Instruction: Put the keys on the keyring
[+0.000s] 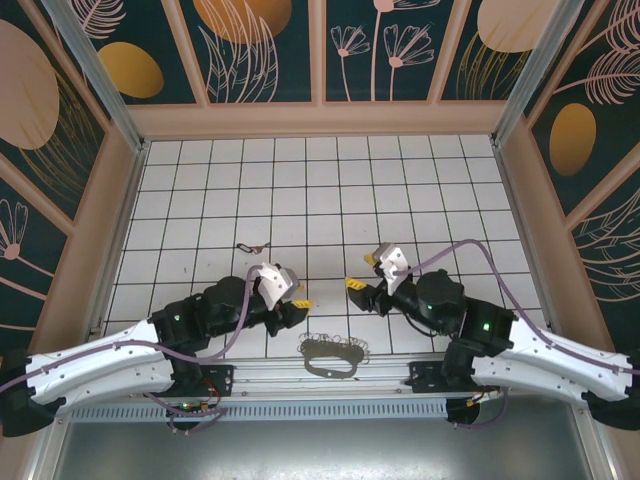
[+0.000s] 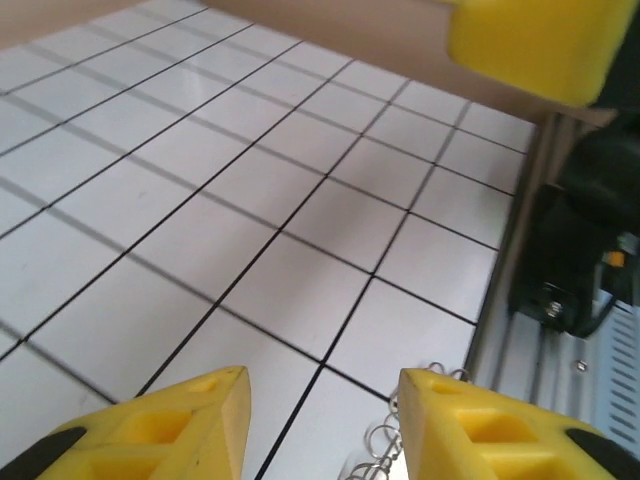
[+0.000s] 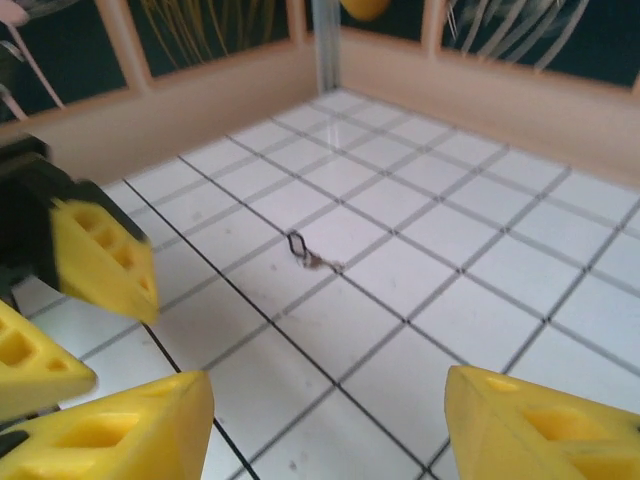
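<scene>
top external view: the keyring (image 1: 330, 357) lies flat by the arm bases, and a key (image 1: 250, 247) lies well apart. both look light, thin and slippery, so pinch an edge. left gripper (image 2: 322, 388) and right gripper (image 3: 328, 388) gape, empty.

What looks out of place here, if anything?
The keyring lies at the tiles' near edge by the rail, well apart from a key out on the floor. The left gripper and right gripper are open and empty.
</scene>
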